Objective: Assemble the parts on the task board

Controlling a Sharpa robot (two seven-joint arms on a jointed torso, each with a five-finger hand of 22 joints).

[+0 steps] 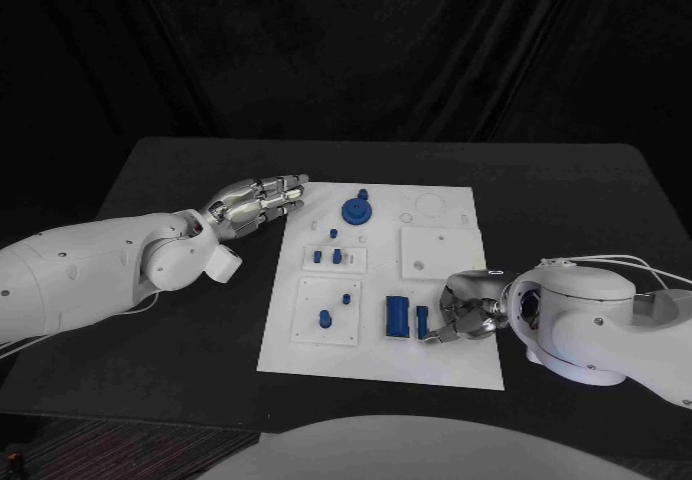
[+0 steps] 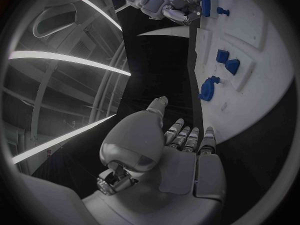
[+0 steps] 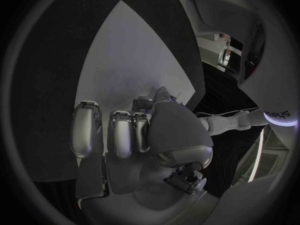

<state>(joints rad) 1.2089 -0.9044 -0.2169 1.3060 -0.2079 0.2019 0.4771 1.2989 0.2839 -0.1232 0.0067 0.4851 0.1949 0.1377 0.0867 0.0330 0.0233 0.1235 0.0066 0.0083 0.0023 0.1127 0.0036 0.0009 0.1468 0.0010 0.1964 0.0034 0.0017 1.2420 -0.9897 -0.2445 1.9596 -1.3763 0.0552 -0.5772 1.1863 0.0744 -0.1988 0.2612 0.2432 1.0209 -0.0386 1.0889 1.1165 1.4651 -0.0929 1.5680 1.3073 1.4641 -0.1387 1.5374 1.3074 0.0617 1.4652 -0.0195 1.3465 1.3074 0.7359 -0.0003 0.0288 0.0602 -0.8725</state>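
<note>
Where the black table (image 1: pixel 173 360) meets its near edge, a strip of dark floor shows at the left corner. On the table lies the white task board (image 1: pixel 378 355), long axis running near to far, roughly centred.

Near-right part of the board: right hand (image 1: pixel 464 308) is over the right edge, fingers curled in beside a slim blue bar (image 1: pixel 423 322); can't tell if it's pinching the bar, just touching it or neither. Just left of that bar sits a wider blue block (image 1: pixel 395 316). Near-left square recess holds a small blue peg (image 1: pixel 326 320) w/ a smaller one (image 1: pixel 348 298) behind it.

Mid board: a small recess w/ two blue pegs (image 1: pixel 327 258), and a raised white square (image 1: pixel 437 252) to the right.

Far end: blue gear-like part (image 1: pixel 356 210) w/ a round outline (image 1: pixel 428 209) near the far-right corner. Left hand (image 1: pixel 260 202) hovers off the far-left edge, fingers fairly straight and close together, holding nothing; left wrist view shows the palm (image 2: pixel 181 160) empty.

Behind the table, black curtain (image 1: pixel 375 60) across the back.
</note>
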